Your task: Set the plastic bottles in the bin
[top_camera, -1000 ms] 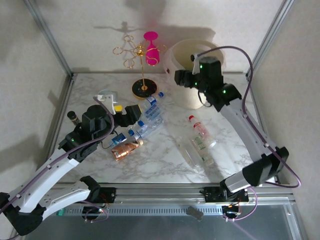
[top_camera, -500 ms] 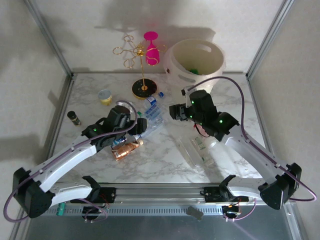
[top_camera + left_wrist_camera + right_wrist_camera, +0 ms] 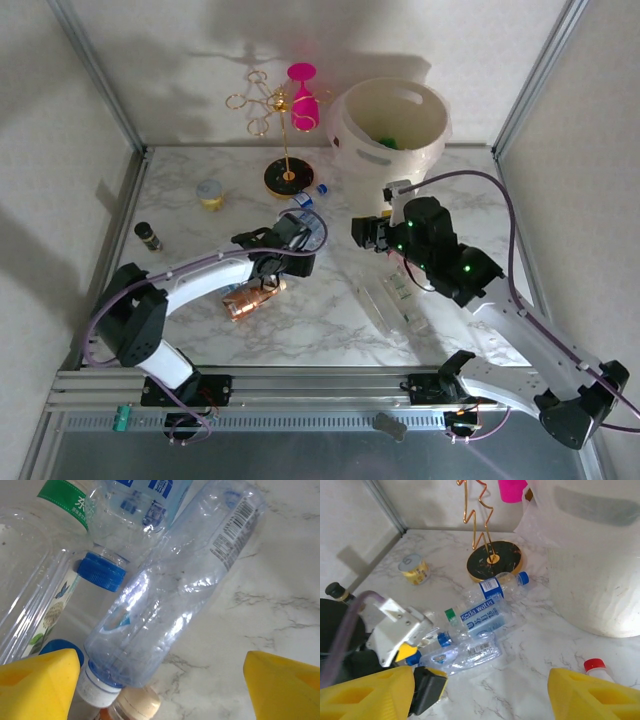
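Observation:
Several plastic bottles lie on the marble. A clear crushed bottle with a barcode label lies slanted between the yellow fingers of my left gripper, which is open. Its white cap sits by the left finger, over the cream cap of a copper-brown bottle. My right gripper hangs open over bare marble, just right of that pile, with a soda water bottle ahead of it. A red-capped bottle lies to its right. The cream bin stands at the back right.
A gold wire stand on a black base with a pink glass stands left of the bin. A small yellow tub and a dark vial sit at the left. Two clear bottles lie under my right arm.
My left arm has swung right, from beside the tub onto the bottle pile, its jaws narrowing a little. My right arm has come down from the bin to the table's middle.

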You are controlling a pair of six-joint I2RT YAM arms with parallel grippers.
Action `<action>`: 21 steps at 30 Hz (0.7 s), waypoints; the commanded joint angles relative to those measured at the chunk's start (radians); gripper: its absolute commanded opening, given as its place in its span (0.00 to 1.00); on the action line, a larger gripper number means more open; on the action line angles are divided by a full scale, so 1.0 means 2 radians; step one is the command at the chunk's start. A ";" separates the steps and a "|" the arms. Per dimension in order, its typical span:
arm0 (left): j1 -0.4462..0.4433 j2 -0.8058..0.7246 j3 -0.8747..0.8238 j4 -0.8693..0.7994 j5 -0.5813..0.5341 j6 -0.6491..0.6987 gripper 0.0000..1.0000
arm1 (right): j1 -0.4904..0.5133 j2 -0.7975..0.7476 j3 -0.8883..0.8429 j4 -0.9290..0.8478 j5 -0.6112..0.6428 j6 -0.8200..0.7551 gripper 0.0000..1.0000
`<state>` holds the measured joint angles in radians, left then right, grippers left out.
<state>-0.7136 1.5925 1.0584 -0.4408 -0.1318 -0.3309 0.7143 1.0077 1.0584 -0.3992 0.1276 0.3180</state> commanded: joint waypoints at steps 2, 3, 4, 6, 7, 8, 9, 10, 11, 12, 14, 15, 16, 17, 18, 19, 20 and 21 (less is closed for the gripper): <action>-0.008 0.033 0.037 0.000 -0.059 0.022 0.85 | 0.003 -0.026 -0.017 0.008 -0.011 0.004 0.71; -0.008 0.042 0.043 -0.002 -0.067 0.025 0.85 | 0.004 -0.029 -0.020 0.006 -0.012 0.003 0.71; -0.008 0.048 0.047 -0.003 -0.071 0.028 0.85 | 0.003 -0.032 -0.022 0.005 -0.010 0.002 0.72; -0.008 0.064 0.053 -0.003 -0.075 0.031 0.84 | 0.004 -0.040 -0.027 0.003 -0.006 0.000 0.72; -0.008 0.072 0.056 -0.002 -0.075 0.032 0.84 | 0.004 -0.044 -0.028 0.003 -0.004 -0.002 0.72; -0.008 0.079 0.057 -0.001 -0.074 0.032 0.84 | 0.003 -0.047 -0.030 0.003 -0.003 -0.004 0.72; -0.008 0.085 0.060 0.001 -0.072 0.032 0.84 | 0.003 -0.050 -0.031 0.001 -0.001 -0.005 0.72; -0.008 0.089 0.061 0.002 -0.070 0.032 0.83 | 0.004 -0.052 -0.032 0.001 0.001 -0.007 0.72; -0.008 0.095 0.062 0.004 -0.069 0.033 0.83 | 0.004 -0.054 -0.033 0.001 0.002 -0.009 0.72; -0.008 0.102 0.066 0.005 -0.066 0.034 0.82 | 0.003 -0.054 -0.035 0.000 0.004 -0.011 0.72; -0.008 0.112 0.071 0.005 -0.058 0.035 0.78 | 0.003 -0.056 -0.036 -0.001 0.008 -0.015 0.72; -0.008 0.116 0.073 0.006 -0.054 0.034 0.76 | 0.003 -0.057 -0.037 -0.003 0.012 -0.016 0.72; -0.009 0.119 0.075 0.005 -0.052 0.033 0.75 | 0.003 -0.057 -0.038 -0.004 0.015 -0.019 0.73; -0.010 0.121 0.076 0.007 -0.047 0.033 0.73 | 0.004 -0.059 -0.039 -0.004 0.018 -0.020 0.73; -0.011 0.123 0.077 0.008 -0.044 0.032 0.72 | 0.004 -0.060 -0.040 -0.005 0.020 -0.021 0.73; -0.013 0.125 0.077 0.010 -0.043 0.032 0.71 | 0.003 -0.061 -0.041 -0.005 0.019 -0.022 0.73; -0.014 0.128 0.078 0.010 -0.042 0.031 0.69 | 0.003 -0.061 -0.042 -0.004 0.021 -0.023 0.73; -0.016 0.132 0.079 0.011 -0.040 0.030 0.68 | 0.003 -0.062 -0.043 -0.004 0.022 -0.023 0.73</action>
<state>-0.7311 1.8297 1.1893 -0.4213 -0.2283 -0.2768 0.7143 0.8997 0.9878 -0.4091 0.1398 0.2947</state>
